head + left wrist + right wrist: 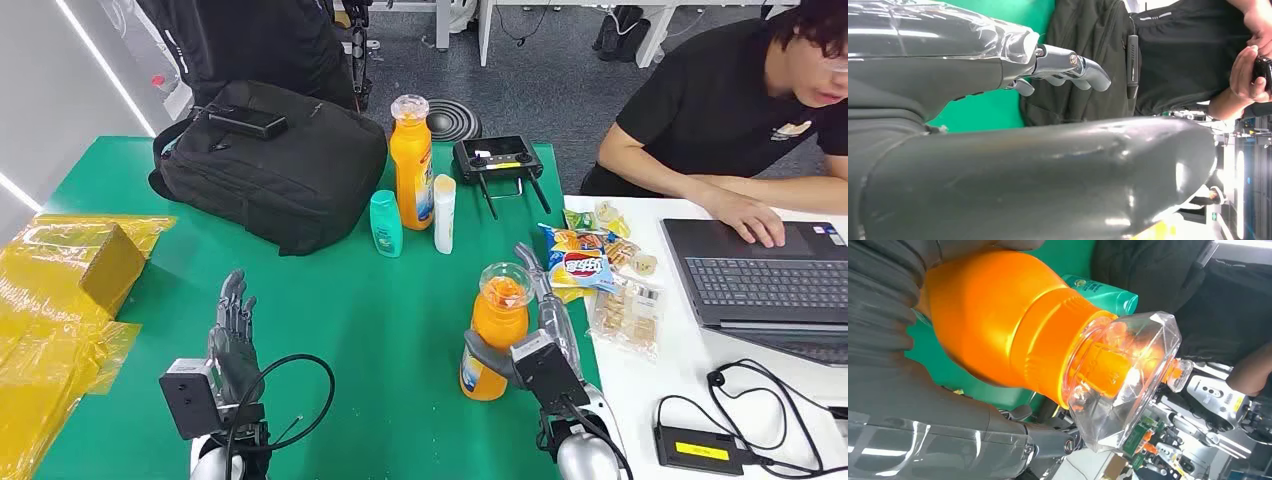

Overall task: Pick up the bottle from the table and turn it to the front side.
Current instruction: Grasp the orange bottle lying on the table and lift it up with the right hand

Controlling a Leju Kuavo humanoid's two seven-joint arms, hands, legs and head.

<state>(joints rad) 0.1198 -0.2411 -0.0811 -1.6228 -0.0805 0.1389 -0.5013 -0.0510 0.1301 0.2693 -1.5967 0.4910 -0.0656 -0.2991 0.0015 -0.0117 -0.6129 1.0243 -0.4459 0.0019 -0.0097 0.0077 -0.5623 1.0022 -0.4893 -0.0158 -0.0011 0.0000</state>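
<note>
We see the right hand (530, 335) with its fingers (532, 272) open and straight beside the orange bottle (495, 335), thumb on the near side, not gripping it; the bottle is upright near the right edge of the green table (380, 330); whether the base touches the surface we cannot tell. In the right wrist view the bottle's clear faceted cap (1125, 380) points away from the palm, with the orange neck visible inside it. The left hand (235, 335) holds nothing: its fingers (233, 295) are extended and slightly apart above the table, well apart from the bottle. Beyond the hands, a second orange bottle (412, 165), a small teal bottle (386, 224) and a white tube (444, 213) stand together beside a black backpack (270, 160). A remote controller (498, 160) lies behind them. Snack packets (585, 262) lie just right of the first orange bottle, on the adjoining white table (640, 390), where a person (740, 110) rests a hand on a laptop (765, 280). Yellow bags (60, 290) lie at the left edge
</note>
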